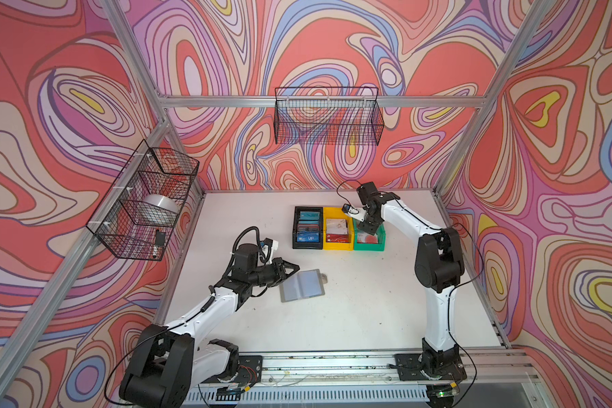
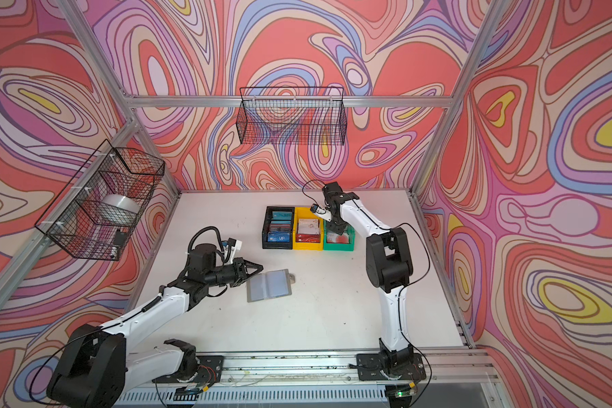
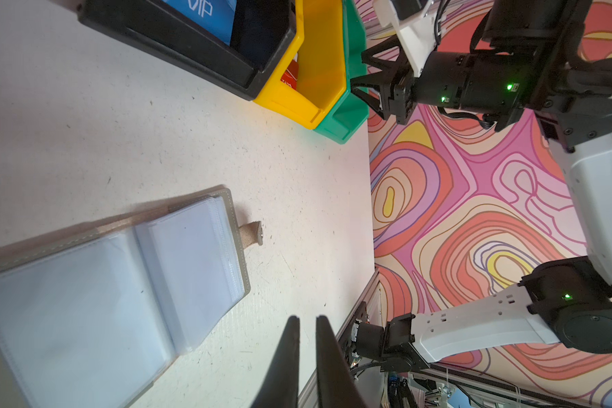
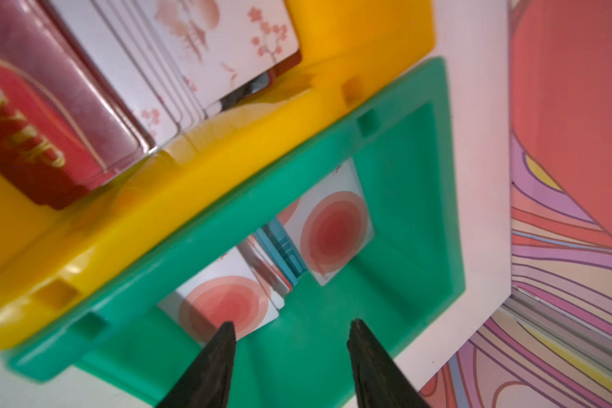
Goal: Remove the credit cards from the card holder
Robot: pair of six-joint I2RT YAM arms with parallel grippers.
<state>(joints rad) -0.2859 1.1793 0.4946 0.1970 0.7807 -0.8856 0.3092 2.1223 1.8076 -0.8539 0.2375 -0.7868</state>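
Observation:
The grey card holder [image 1: 302, 285] [image 2: 269, 285] [image 3: 103, 282] lies open on the white table, and its clear sleeves look empty. My left gripper [image 1: 296, 267] [image 3: 307, 318] hovers at its left edge, fingers drawn together with only a thin slit and nothing between them. My right gripper [image 1: 370, 229] [image 4: 293, 323] points down into the green bin [image 4: 403, 169], open and holding nothing. Pale credit cards with red circles [image 4: 333, 233] lie in that bin under it. A dark red VIP card [image 4: 25, 148] sits in the yellow bin [image 4: 227, 169]. Blue VIP cards [image 1: 308, 238] fill the black bin [image 1: 295, 229].
The three bins stand side by side at the back middle of the table. Wire baskets hang on the back wall [image 1: 327, 116] and on the left wall [image 1: 145, 201], which holds a silver object. A metal rail [image 1: 333, 364] runs along the front edge.

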